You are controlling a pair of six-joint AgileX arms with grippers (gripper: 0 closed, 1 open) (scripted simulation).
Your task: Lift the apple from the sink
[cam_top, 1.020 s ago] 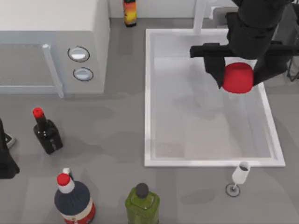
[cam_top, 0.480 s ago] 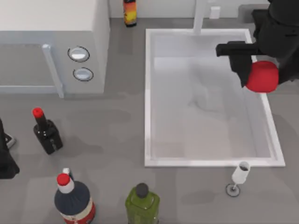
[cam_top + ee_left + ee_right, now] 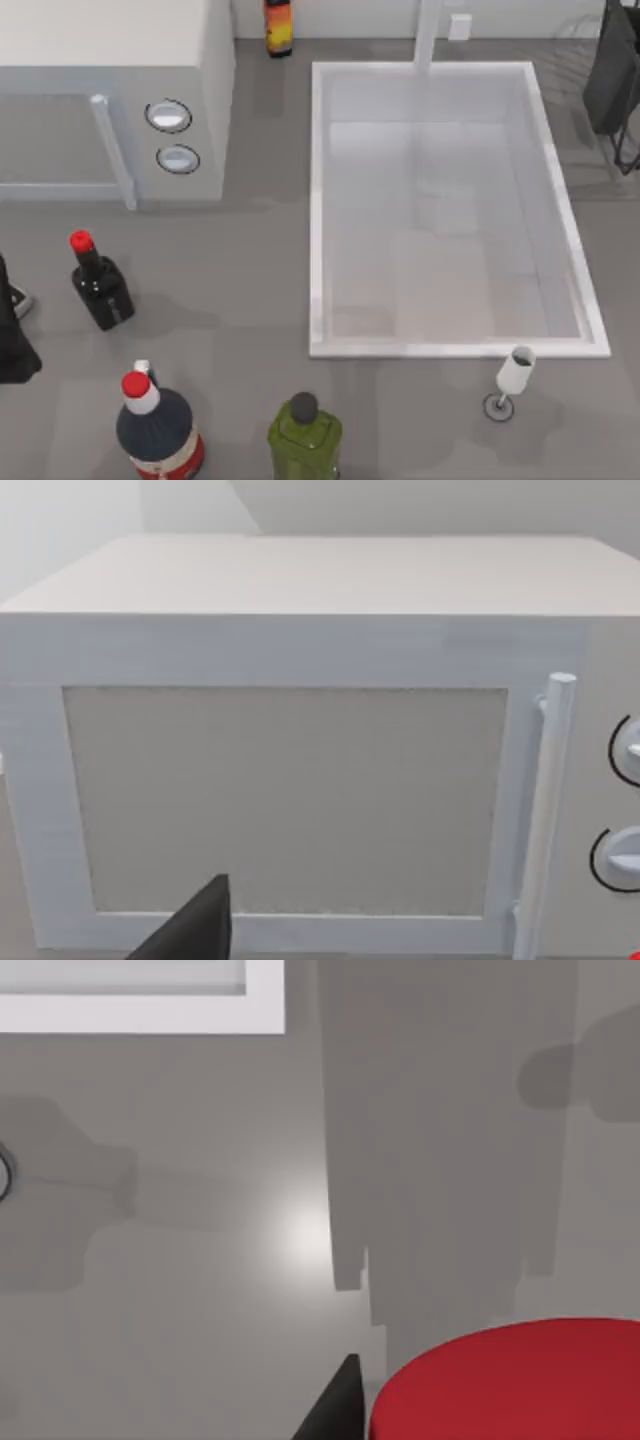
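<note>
One bright red, dome-topped apple (image 3: 510, 1380) is showing in the right wrist view, sitting close under the camera beside a dark finger (image 3: 335, 1405) of the right jaws and above the grey bench (image 3: 180, 1260); whether those jaws are clamping it cannot be told. A corner of the large white rectangular sink (image 3: 445, 205) is lying farther off in that view, apart from the apple. From above, the right arm (image 3: 615, 70) is out of view. Left of the sink, the white microwave (image 3: 110, 95) with round knobs is standing; the left arm (image 3: 12, 340) is parking at the left edge, its jaws' opening impossible to tell. Bottles and a small wine glass (image 3: 512, 382) are standing along the near bench.
</note>
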